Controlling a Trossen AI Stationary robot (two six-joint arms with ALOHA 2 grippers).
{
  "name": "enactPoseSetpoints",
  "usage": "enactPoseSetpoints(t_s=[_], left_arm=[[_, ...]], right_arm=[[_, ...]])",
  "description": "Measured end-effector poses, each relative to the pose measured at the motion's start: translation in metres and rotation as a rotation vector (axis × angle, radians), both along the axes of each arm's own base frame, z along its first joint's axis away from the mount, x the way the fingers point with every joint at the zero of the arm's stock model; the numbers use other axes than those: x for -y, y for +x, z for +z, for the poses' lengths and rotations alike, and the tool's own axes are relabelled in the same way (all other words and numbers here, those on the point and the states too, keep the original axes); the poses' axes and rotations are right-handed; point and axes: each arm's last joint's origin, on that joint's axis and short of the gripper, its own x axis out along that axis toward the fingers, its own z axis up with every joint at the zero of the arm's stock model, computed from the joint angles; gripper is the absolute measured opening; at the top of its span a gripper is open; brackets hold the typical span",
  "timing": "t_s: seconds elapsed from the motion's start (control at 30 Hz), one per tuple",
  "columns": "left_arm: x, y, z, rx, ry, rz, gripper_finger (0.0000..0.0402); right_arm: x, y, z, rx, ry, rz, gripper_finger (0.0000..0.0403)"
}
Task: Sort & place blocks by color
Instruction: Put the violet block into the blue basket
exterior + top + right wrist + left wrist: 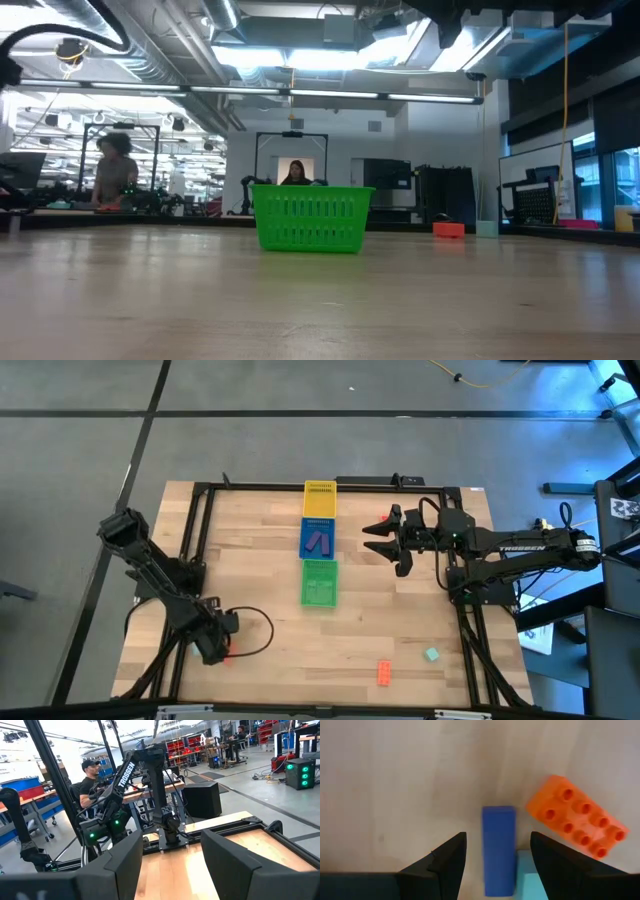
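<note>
High view: three trays in a column at 12 o'clock, yellow tray (320,499), blue tray (319,538) already holding two purple blocks (318,542), green tray (320,582); orange block (384,672) and teal block (431,654) loose at 5 o'clock.
Low view: green tray ahead, blocks at 2 o'clock.
Left wrist view: left gripper (497,855) spread over blue block (498,847); second orange block (577,817) and another teal block (530,880) alongside.
Right wrist view: right gripper (170,862) spread, empty, raised.
Progress: early, most blocks unsorted.

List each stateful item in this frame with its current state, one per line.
left gripper: open, straddling the blue block, not closed
right gripper: open, empty, raised beside the trays
blue tray: holds purple pieces
yellow tray: looks empty
green tray: looks empty
orange block: loose, studs up
</note>
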Motion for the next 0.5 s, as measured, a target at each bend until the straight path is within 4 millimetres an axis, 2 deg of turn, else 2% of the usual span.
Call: enactPoseSetpoints(t_s=[0.2,0.5], left_arm=[[-0.002,-0.003,-0.012,0.023,-0.057,-0.013,0.0213],[-0.009,-0.009,-0.023,0.001,-0.037,-0.014,0.0213]], right_arm=[[0.000,0.000,0.000,0.000,0.000,0.000,0.0205],[0.000,0.000,0.000,0.000,0.035,0.002,0.0205]])
